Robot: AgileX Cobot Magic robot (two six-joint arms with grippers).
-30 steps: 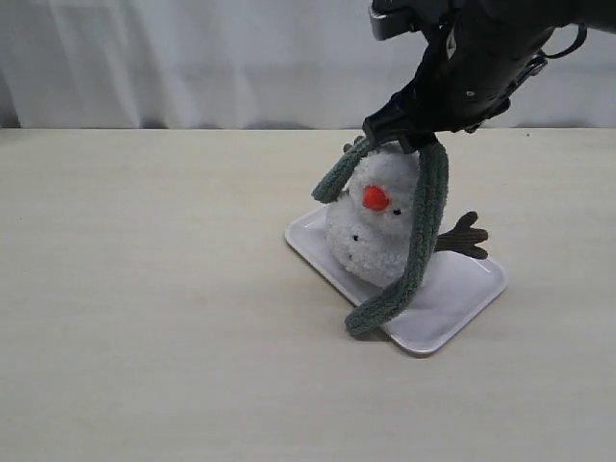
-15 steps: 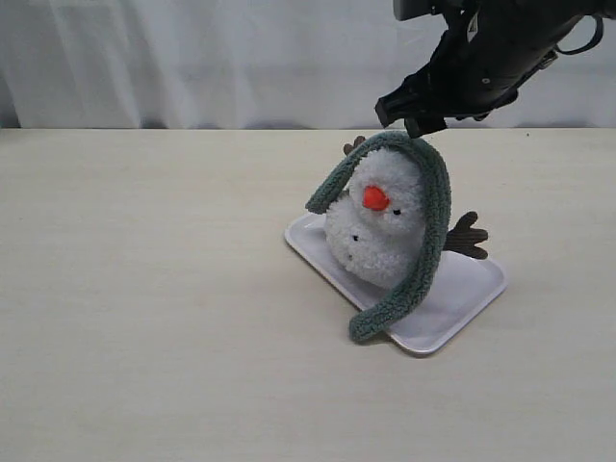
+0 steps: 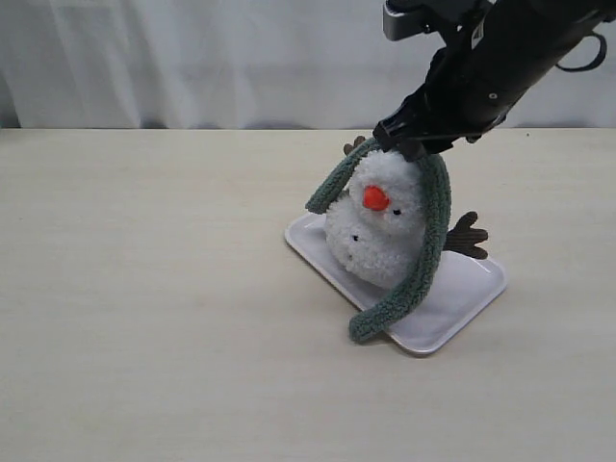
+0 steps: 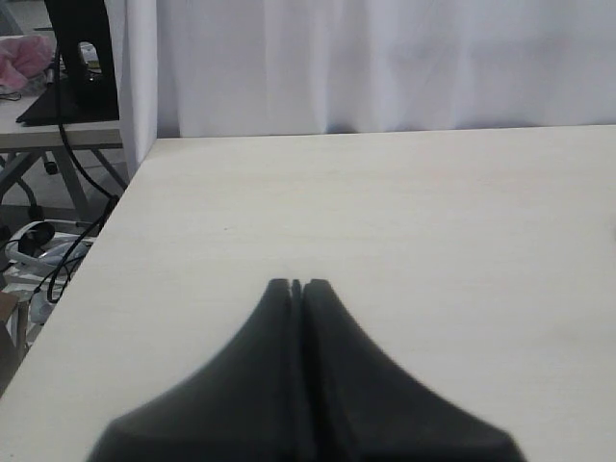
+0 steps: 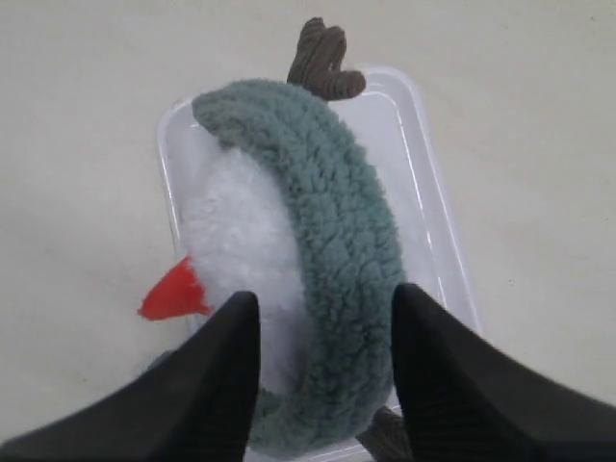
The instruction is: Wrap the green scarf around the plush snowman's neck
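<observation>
The plush snowman (image 3: 375,236) sits on a white tray (image 3: 462,289) right of the middle of the pale table (image 3: 144,289). Its orange nose (image 3: 375,198) points to the near side and a little left, and a brown twig arm (image 3: 467,236) sticks out to the right. The green scarf (image 3: 435,221) arches over the crown of the head. The short end hangs on the left. The long end runs down the right flank, and its tip curls left over the tray's near rim. The right gripper (image 3: 406,149) is right at the top of the head. Its fingers (image 5: 231,375) are apart, straddling the scarf across its width, with white fur showing beside one of them. The left gripper (image 4: 296,287) is over bare table, its fingers pressed together on nothing.
</observation>
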